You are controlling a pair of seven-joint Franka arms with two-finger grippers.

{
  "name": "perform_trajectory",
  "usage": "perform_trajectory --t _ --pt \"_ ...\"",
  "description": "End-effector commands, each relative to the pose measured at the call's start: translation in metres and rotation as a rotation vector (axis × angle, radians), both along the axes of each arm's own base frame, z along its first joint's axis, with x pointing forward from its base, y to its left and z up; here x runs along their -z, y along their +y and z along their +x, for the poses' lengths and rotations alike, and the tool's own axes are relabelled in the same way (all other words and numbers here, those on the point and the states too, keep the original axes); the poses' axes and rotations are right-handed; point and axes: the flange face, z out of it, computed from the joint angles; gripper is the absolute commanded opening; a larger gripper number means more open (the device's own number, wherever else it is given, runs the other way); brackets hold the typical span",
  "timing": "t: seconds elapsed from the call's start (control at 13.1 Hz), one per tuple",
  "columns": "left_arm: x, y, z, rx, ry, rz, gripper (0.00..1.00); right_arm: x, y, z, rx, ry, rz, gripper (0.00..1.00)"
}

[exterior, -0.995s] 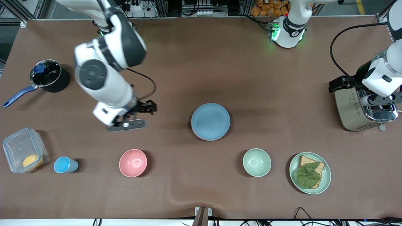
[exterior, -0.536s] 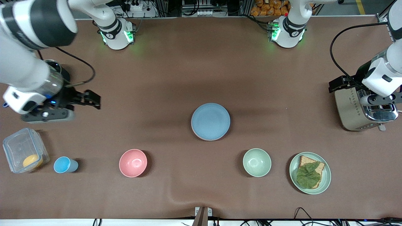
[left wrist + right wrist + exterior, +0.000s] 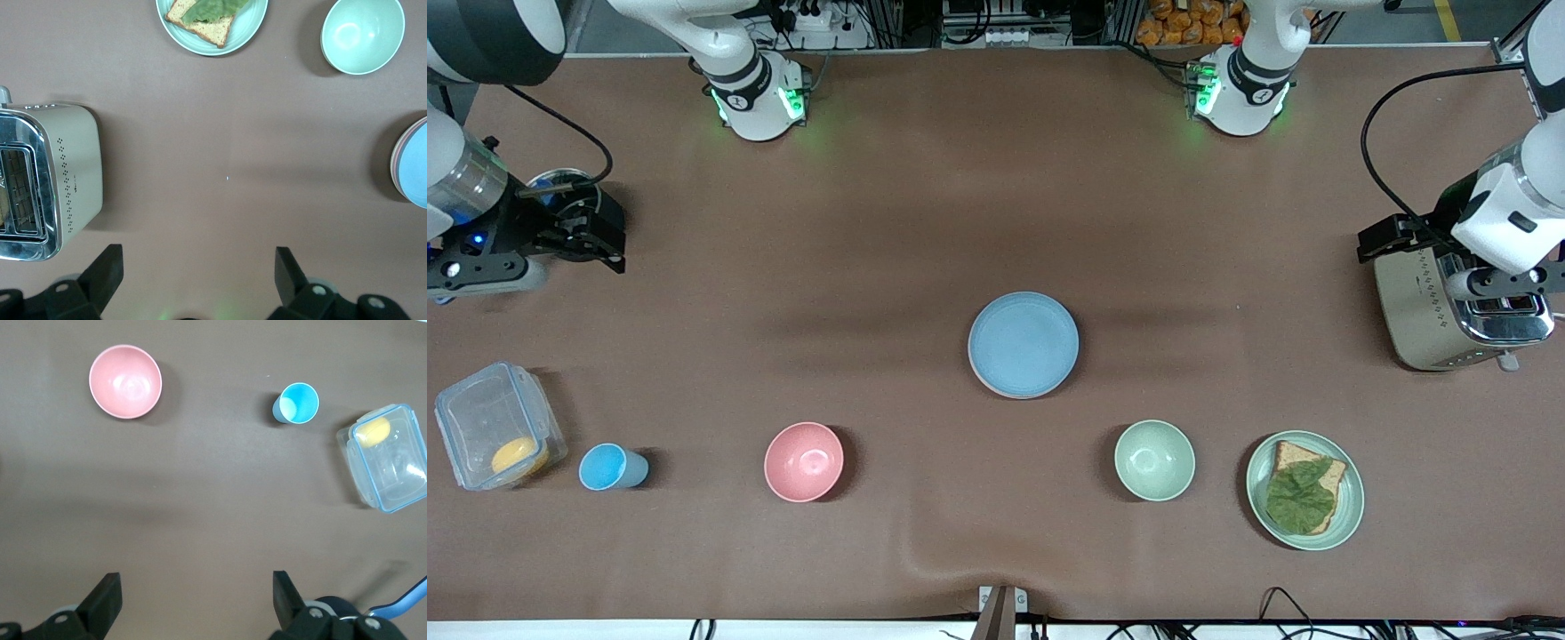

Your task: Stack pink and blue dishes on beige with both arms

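Front view showed the row nearest the camera untouched: a lidded container (image 3: 498, 425), a blue cup (image 3: 612, 467), a pink bowl (image 3: 804, 461), a green bowl (image 3: 1154, 460) and a green plate (image 3: 1304, 490) with bread and a leaf, all well apart from both grippers. Farther from the camera, about midway between the two grippers and well away from each, the blue plate (image 3: 1023, 344) lay flat on top of a stack at the middle of the table (image 3: 925, 196). A thin rim of the pink plate (image 3: 983, 380) showed just under it. In the left wrist view more than one rim showed beneath the blue, but whether the lowest was the beige plate could not be told for certain; no beige plate lay anywhere else on the table. Farther still, the right gripper (image 3: 596, 242) hung over a pot (image 3: 551, 185) at the right arm's end, its fingers spread and empty. The left gripper (image 3: 1507, 284) hung over a toaster (image 3: 1423, 311) at the left arm's end, its fingers likewise spread and holding nothing. Judging from this, the stacking looked finished, with both arms clear of the stack and waiting; at most, a check of how squarely the plates sat remained.
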Motion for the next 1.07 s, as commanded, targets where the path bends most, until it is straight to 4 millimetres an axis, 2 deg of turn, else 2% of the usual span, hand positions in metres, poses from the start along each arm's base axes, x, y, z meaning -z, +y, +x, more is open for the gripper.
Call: perform_trajectory --t 0.0,0.38,0.77,0.99 --pt "-0.004 0.002 -0.002 0.015 -0.009 -0.015 1.00 0.005 -0.013 -0.013 -0.025 -0.010 0.005 1.00" --pt "-0.004 -0.001 -0.002 0.018 -0.007 -0.014 1.00 0.014 -0.035 -0.011 0.027 -0.010 0.062 1.00" --pt "-0.005 -0.001 -0.002 0.018 -0.010 -0.016 1.00 0.015 -0.036 -0.009 0.028 -0.003 0.077 1.00" --pt "-0.004 -0.002 -0.002 0.020 -0.007 -0.016 1.00 0.014 -0.030 -0.009 0.017 -0.002 0.077 1.00"
